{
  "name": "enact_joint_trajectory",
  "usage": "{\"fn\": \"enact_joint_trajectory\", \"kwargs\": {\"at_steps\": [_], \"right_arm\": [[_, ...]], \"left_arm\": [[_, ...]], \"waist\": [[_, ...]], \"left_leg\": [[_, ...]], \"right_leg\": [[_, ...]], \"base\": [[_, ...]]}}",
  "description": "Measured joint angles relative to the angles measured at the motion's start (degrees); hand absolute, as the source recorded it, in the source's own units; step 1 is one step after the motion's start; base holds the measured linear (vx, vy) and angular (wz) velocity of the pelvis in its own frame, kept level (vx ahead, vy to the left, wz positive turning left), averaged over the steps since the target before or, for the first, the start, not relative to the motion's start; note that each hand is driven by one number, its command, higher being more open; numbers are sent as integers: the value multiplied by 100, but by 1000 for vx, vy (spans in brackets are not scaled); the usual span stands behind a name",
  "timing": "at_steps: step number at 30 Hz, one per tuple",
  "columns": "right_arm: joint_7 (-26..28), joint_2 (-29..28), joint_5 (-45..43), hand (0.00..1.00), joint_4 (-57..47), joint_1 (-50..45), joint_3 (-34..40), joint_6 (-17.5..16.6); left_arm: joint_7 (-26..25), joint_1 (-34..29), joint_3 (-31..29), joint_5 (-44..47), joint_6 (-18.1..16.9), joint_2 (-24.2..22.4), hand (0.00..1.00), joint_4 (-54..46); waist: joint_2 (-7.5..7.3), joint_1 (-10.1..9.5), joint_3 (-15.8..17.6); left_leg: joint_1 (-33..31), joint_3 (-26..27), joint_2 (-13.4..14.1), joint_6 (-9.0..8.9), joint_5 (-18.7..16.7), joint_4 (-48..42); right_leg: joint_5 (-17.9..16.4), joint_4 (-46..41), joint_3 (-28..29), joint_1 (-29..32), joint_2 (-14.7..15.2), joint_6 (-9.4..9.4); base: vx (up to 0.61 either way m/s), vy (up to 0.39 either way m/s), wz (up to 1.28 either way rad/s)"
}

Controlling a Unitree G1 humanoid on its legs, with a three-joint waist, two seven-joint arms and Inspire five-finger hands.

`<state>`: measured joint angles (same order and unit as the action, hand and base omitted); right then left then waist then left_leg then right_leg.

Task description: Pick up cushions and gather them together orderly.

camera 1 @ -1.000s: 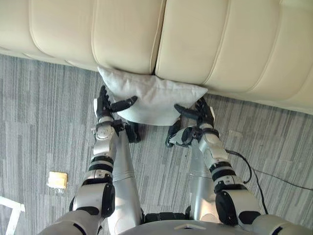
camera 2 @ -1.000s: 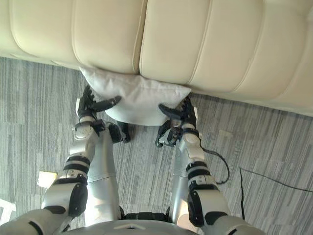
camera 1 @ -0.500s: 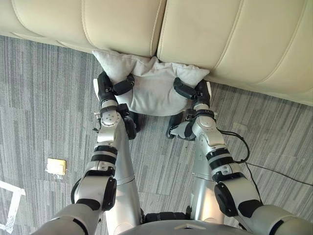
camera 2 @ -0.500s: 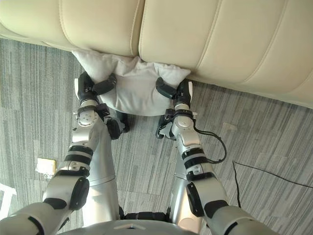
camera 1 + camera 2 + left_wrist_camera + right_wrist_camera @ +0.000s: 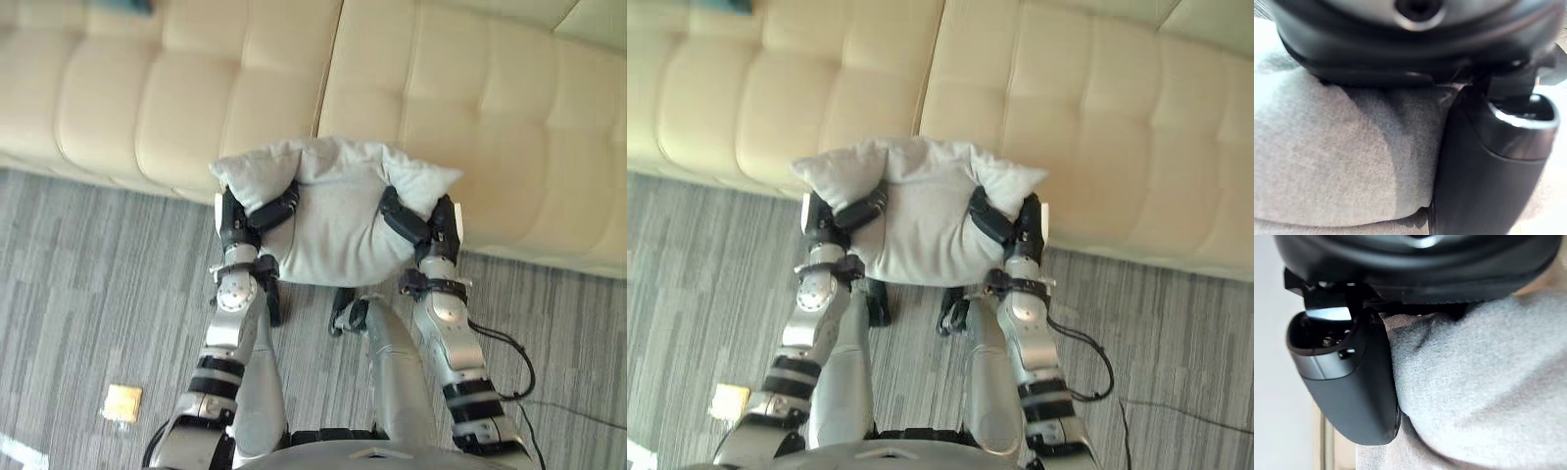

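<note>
We log grey cushion [image 5: 333, 220] at frame centre, clamped between both hands, upper part overlapping front edge of cream sofa [image 5: 147, 98]. We see left hand [image 5: 238, 220] gripping cushion's left end, thumb curled over fabric. At right end, right hand [image 5: 431, 227] grips likewise, thumb dug into cloth. Cushion bulges between grips, corners poking out past hands. We hold it aloft, not resting on sofa. Small tan square [image 5: 122, 402] on striped grey carpet [image 5: 88, 284], lower left.
</note>
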<state>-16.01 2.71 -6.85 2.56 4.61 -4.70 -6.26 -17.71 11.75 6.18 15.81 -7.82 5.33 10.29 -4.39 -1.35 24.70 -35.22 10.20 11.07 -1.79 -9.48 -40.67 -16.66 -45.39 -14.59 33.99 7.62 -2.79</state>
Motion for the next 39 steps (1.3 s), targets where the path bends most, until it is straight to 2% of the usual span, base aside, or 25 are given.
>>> {"fn": "enact_joint_trajectory", "kwargs": {"at_steps": [1,3,4,8,11,13,15,17,18,19,20,22,23,24,25,26,27,28,30,32,34,35,37,38,39], "right_arm": [[66,54,73,0,-58,-227,-7,-46],[104,140,150,0,-57,-416,-51,-47],[142,223,282,0,-48,-618,-94,-51],[271,433,723,0,85,-1075,-184,-50],[311,689,978,0,140,-1387,-206,-47],[311,725,1083,0,99,-1530,-206,-43],[311,739,1254,0,-12,-1592,-210,-38],[311,821,1282,0,-125,-1649,-224,-35],[311,936,1344,0,-142,-1671,-257,-35],[311,987,1347,0,-168,-1676,-268,-35],[310,1089,1348,0,-215,-1677,-304,-35],[310,1091,1348,0,-241,-1677,-312,-18],[308,1094,1348,0,-256,-1674,-308,-8],[294,1086,1348,0,-302,-1666,-307,44],[294,1087,1349,0,-301,-1661,-309,89],[294,1093,1353,0,-297,-1662,-310,101],[295,1103,1357,0,-283,-1649,-313,105],[300,1045,1362,0,-173,-1602,-352,117],[326,984,1366,0,-99,-1602,-403,171],[345,1018,1487,0,-30,-1515,-408,234],[369,1013,1595,0,179,-1371,-476,298],[373,1013,1655,0,321,-1299,-547,312],[395,1002,1708,0,388,-1292,-580,317],[397,1001,1711,0,388,-1267,-598,317],[398,1007,1721,0,387,-1174,-602,314]], "left_arm": [[72,-221,65,6,-69,-8,0,-16],[73,-427,176,73,-72,-3,0,-16],[74,-647,299,141,-75,40,0,-15],[126,-1209,699,185,-77,381,0,-14],[232,-1537,944,185,-77,417,0,-15],[247,-1662,1055,185,-77,433,0,-18],[246,-1749,1065,188,-77,433,0,-85],[247,-1801,1085,219,-77,434,0,-166],[252,-1820,1099,243,-76,429,0,-165],[262,-1821,1100,249,-76,423,0,-166],[271,-1829,1100,259,-76,415,0,-166],[273,-1838,1100,259,-76,408,0,-169],[277,-1850,1101,260,-76,381,0,-170],[277,-1865,1101,261,-74,352,0,-172],[277,-1921,1108,261,-74,337,0,-174],[277,-1973,1123,261,-74,333,0,-181],[277,-2008,1144,263,-75,341,0,-181],[277,-2081,1144,269,-64,406,0,-176],[278,-2156,1155,269,-44,514,0,-177],[292,-2169,1158,268,-10,515,0,-177],[295,-2229,1153,269,35,560,0,-177],[295,-2277,1138,268,40,603,0,-183],[296,-2260,1117,265,39,669,0,-192],[296,-2251,1085,262,39,672,0,-214],[296,-2198,1057,262,34,677,0,-253]], "waist": [[1,9,-178],[28,22,-326],[26,34,-464],[66,164,-891],[245,214,-1249],[266,250,-1371],[266,250,-1395],[278,246,-1380],[290,242,-1365],[324,228,-1366],[437,206,-1381],[467,193,-1414],[479,174,-1447],[511,174,-1468],[517,170,-1519],[564,155,-1576],[615,111,-1602],[599,11,-1625],[428,15,-1771],[391,27,-1769],[385,2,-1764],[385,8,-1758],[366,72,-1780],[345,85,-1809],[354,138,-1810]], "left_leg": [[325,53,-42,-15,28,273],[676,97,-63,-36,76,559],[1071,166,-131,-63,155,911],[2125,336,-326,-136,495,2130],[2706,376,-356,-174,634,2833],[2965,353,-367,-176,637,2969],[3052,294,-364,-173,615,2900],[2949,191,-303,-144,480,2370],[2577,-7,-225,-79,415,1244],[2418,-51,-175,-70,427,835],[2234,-177,-78,-76,436,300],[2123,-295,-100,-128,388,61],[2095,-358,-163,-166,198,171],[2096,-516,-375,-167,-134,681],[2109,-689,-577,-182,-201,1289],[2189,-787,-722,-204,-98,1927],[2273,-813,-738,-198,188,2411],[2425,-708,-735,-132,575,2505],[2493,-435,-859,-45,511,2598],[2717,-161,-954,100,415,2662],[3141,71,-976,168,370,2812],[3548,111,-963,225,335,2993],[3877,-4,-896,263,310,3077],[3897,-17,-870,263,309,3099],[3921,-100,-763,187,260,3150]], "right_leg": [[30,251,23,-286,-38,22],[93,561,21,-627,-96,50],[143,846,62,-952,-131,90],[330,1677,156,-1760,-214,149],[543,2337,215,-2277,-386,182],[557,2511,239,-2537,-428,189],[556,2579,261,-2685,-437,189],[550,2665,255,-2884,-452,182],[518,2724,241,-3128,-444,137],[487,2722,253,-3190,-459,94],[429,2724,275,-3287,-522,69],[287,2689,369,-3331,-511,-27],[285,2700,416,-3290,-505,-30],[279,2758,469,-3289,-469,-38],[289,2862,519,-3296,-437,-29],[331,2922,577,-3283,-437,45],[320,2931,678,-3274,-473,101],[315,2904,922,-3284,-493,234],[290,2893,1146,-3208,-319,354],[287,2603,1316,-3151,-157,510],[309,1813,1357,-3002,-82,569],[472,980,1295,-2832,-76,703],[209,519,1247,-2609,-76,501],[123,537,1228,-2478,-88,481],[97,909,1195,-2238,-151,474]], "base": [[191,21,-8],[176,13,-9],[202,-10,-9],[176,-22,-12],[194,6,-21],[137,7,-12],[85,-11,-7],[47,-14,2],[0,0,0],[-14,-4,-8],[-11,20,-13],[7,31,-10],[41,59,-10],[69,79,-16],[114,110,-21],[85,72,-36],[183,126,-73],[247,145,-88],[303,158,-66],[294,165,-53],[233,140,-58],[226,108,-27],[185,46,0],[162,-68,19],[188,-127,26]]}}
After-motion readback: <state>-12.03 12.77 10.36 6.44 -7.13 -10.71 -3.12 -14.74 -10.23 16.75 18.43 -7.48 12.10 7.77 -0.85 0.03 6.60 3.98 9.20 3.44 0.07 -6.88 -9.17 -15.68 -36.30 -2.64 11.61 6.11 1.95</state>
